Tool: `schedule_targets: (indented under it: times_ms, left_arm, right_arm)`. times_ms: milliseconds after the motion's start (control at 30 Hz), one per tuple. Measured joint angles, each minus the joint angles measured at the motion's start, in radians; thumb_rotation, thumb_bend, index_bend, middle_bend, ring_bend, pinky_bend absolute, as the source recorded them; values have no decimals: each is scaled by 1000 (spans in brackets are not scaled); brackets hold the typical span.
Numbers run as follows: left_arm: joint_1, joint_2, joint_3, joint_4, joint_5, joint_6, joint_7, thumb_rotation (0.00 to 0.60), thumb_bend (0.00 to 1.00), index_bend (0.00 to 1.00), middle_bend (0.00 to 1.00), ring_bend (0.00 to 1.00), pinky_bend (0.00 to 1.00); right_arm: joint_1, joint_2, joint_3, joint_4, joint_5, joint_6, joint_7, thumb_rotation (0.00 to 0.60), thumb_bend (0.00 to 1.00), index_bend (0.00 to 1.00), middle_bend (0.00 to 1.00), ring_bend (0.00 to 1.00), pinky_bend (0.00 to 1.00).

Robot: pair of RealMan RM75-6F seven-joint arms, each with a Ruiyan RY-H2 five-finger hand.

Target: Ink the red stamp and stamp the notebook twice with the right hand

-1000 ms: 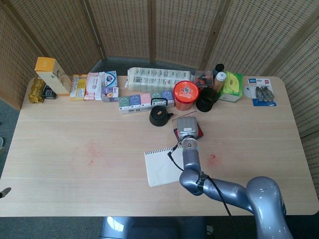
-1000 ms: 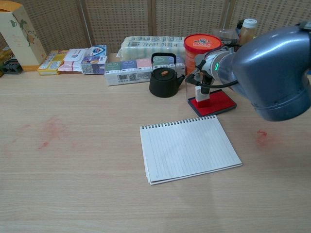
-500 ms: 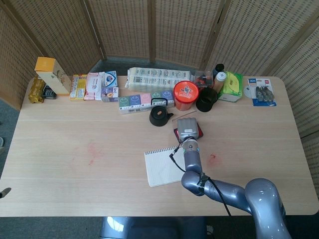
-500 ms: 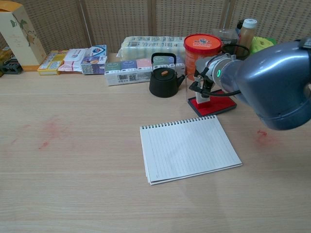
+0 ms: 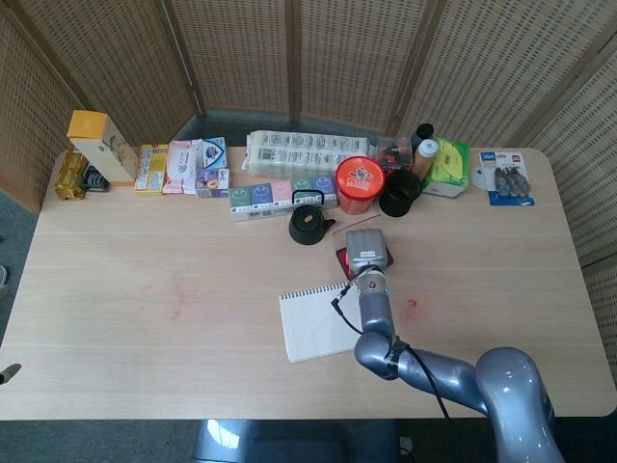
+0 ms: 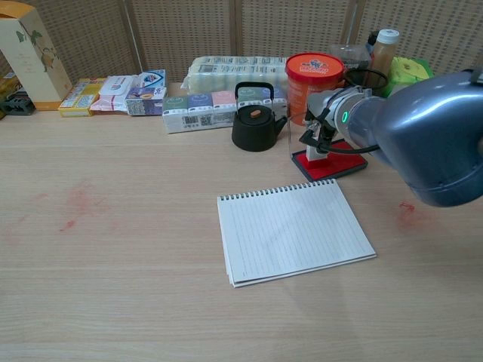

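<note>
We are at the inking step: our right robot hand (image 6: 318, 136) grips the stamp (image 6: 318, 153) by its upper part and holds it upright with its base down on the ink pad (image 6: 341, 163), at the pad's left portion in the chest view. The fingers are wrapped around the stamp's handle, so we read the grasp as firm, though the head view hides it under the wrist. The pad sits on the surface (image 6: 113, 249) just beyond the far right corner of the notebook (image 6: 294, 230), between the notebook and the red tub (image 6: 313, 75), with the kettle (image 6: 255, 124) close on its left. The notebook lies flat, open to a blank lined page, spiral edge toward the pad; we see no stamp marks on it, so we judge both of the 2 impressions are yet to be made. Next we would need to lift the stamp straight off the pad, carry it the short way toward us over the page, and press down squarely, keeping the face level so the print comes out whole. Only the tip of our left robot hand shows, at the left edge of the head view.
</note>
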Motion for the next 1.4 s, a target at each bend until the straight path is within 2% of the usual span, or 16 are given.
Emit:
schedule_targets:
  times_ms: [400,700,900,1000,1133,1400]
  left_arm:
    - [-2,1,2,3,4,-5,-9,600,0,0,0,0,9]
    - [-1,5,8,2,22,1,-21,600,0,0,0,0,9]
    - [6,10,16,2,50,17,-32,600,0,0,0,0,9]
    - [8,11,19,2,59,24,-35,600,0,0,0,0,9]
    - [12,11,22,0,69,32,-31,600,0,0,0,0,9]
    - [12,9,24,-2,69,33,-22,600,0,0,0,0,9]
  right_arm:
    - [-1,53,29,-127,16,61,-12,600,454,667,1000,986,1000]
    - [2,132,58,-324,40,169,-53,600,458,671,1000,986,1000]
    - [-6,195,67,-505,42,247,-66,600,461,675,1000,986,1000]
    - [-13,222,54,-593,26,287,-71,600,462,681,1000,986,1000]
    - [-26,239,11,-692,-6,326,-72,600,466,685,1000,986,1000]
    - [-30,198,-92,-737,-105,359,-73,600,470,685,1000,986,1000]
